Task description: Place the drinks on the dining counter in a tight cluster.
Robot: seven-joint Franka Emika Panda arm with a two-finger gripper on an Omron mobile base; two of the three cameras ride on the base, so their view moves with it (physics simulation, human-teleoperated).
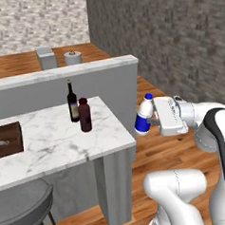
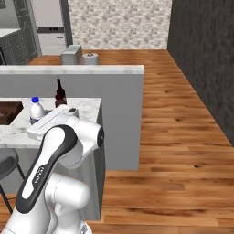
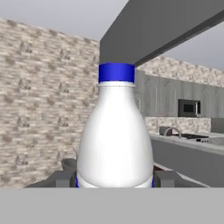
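The water bottle [image 3: 115,135] is right up against the hand camera, white with a blue cap. The end effector [image 3: 114,178] is clamped on its low part, one dark finger [image 3: 164,178] on each side.

In the left base view the end effector [image 1: 150,120] holds the water bottle [image 1: 143,116] in the air, tilted, off the table's [image 1: 59,146] edge at 3 o'clock, over the wood floor [image 1: 160,149]. Its blue label shows there; no words can be read. The hand view hides the label.

The wine bottle [image 1: 72,102] and the maroon bottle [image 1: 85,115] stand on the table, just beside each other, with the maroon one at 5 o'clock from the wine bottle. A dark board [image 1: 6,139] lies at the table's 9 o'clock side, and a grey stool [image 1: 21,206] sits at 7 o'clock.

In the right base view the arm covers much of the table [image 2: 87,106]. The water bottle [image 2: 36,109] peeks out at 10 o'clock of the arm, and the wine bottle [image 2: 59,86] shows behind it. The arm has small letters I cannot read.
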